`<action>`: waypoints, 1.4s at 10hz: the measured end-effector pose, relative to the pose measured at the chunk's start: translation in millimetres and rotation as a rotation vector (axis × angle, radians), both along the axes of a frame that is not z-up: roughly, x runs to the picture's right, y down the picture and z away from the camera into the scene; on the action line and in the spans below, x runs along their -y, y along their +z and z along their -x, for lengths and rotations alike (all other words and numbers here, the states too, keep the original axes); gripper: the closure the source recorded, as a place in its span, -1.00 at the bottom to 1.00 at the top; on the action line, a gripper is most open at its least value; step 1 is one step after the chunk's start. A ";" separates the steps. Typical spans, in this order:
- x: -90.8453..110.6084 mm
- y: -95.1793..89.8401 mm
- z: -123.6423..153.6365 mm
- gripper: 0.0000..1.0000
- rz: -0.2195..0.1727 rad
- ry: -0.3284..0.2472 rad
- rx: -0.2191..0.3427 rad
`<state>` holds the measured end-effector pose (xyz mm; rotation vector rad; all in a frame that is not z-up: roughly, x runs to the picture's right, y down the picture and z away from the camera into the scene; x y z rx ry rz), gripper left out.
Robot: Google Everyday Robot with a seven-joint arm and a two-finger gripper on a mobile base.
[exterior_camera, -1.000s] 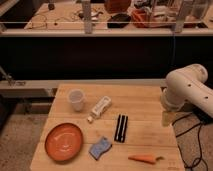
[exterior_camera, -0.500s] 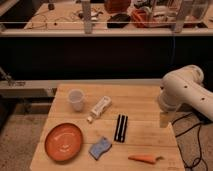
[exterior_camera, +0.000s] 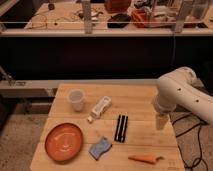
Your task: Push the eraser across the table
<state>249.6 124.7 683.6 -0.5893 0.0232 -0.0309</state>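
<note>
The eraser (exterior_camera: pixel 121 128) is a slim black block with a lengthwise groove. It lies near the middle of the light wooden table (exterior_camera: pixel 135 97), pointing roughly front to back. My gripper (exterior_camera: pixel 161 122) hangs from the white arm (exterior_camera: pixel 180 92) over the table's right edge. It points down, to the right of the eraser and well apart from it, and holds nothing that I can see.
A white oblong block (exterior_camera: pixel 100 107) lies just left of the eraser, with a white cup (exterior_camera: pixel 76 99) beyond it. An orange plate (exterior_camera: pixel 64 141) is at the front left, a blue sponge (exterior_camera: pixel 100 147) in front of the eraser, and a carrot (exterior_camera: pixel 145 159) at the front right. A cluttered bench stands behind.
The arm and gripper have shifted slightly left and lower, a little closer to the eraser. The objects on the table have not moved.
</note>
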 end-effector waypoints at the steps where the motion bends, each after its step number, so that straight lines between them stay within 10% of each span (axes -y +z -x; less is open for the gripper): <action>1: -4.9 1.0 7.0 -0.60 0.005 -0.014 0.012; 14: -59.9 26.0 68.3 -0.60 0.064 -0.212 0.176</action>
